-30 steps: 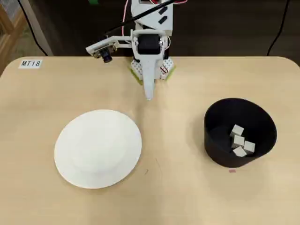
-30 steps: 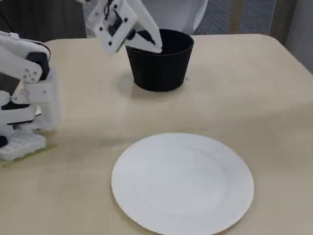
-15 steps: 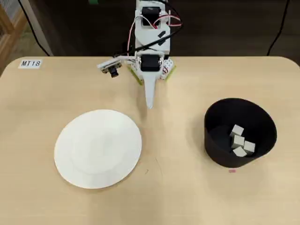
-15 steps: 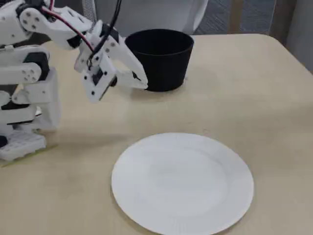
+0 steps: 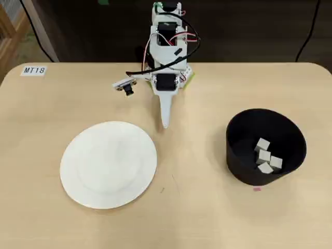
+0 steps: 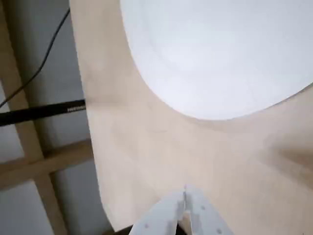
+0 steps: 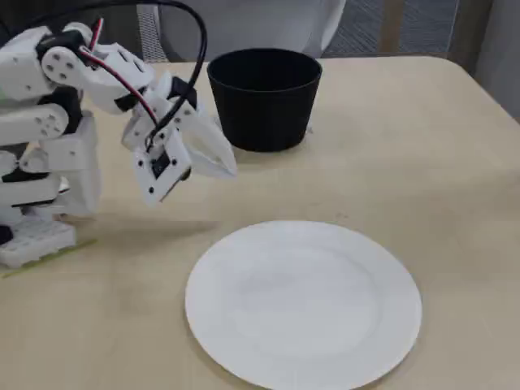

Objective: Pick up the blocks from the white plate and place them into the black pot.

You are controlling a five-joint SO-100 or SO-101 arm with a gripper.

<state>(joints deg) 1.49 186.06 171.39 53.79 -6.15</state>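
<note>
Gripper: your gripper (image 5: 165, 124) hangs over bare tabletop between plate and pot; in the wrist view (image 6: 185, 188) the two fingertips meet with nothing between them.
Arm: your white arm (image 7: 57, 106) sits folded at the far edge of the table in the overhead view, red and black wires looping over it, and a small camera (image 5: 126, 87) juts out to its left.
Blocks: you can count four pale blocks (image 5: 266, 156) lying together on the floor of the black pot (image 5: 239, 155), touching one another.
Pot: it stands upright at the right of the overhead view, well apart from the plate; in the fixed view (image 7: 264, 114) it is beyond the gripper.
Plate: your white plate (image 5: 78, 179) lies flat at the left in the overhead view, and near the camera in the fixed view (image 7: 390, 341).
Surface: you are working on a pale wood-look table (image 5: 197, 218) with rounded corners; a small white label (image 5: 34, 70) reading MT18 lies at its far left corner.
Room: past the table's far edge in the overhead view it is dark; a black cable (image 5: 311, 26) hangs at the far right. In the wrist view, pale wooden bars (image 6: 44, 164) show beyond the table edge.
</note>
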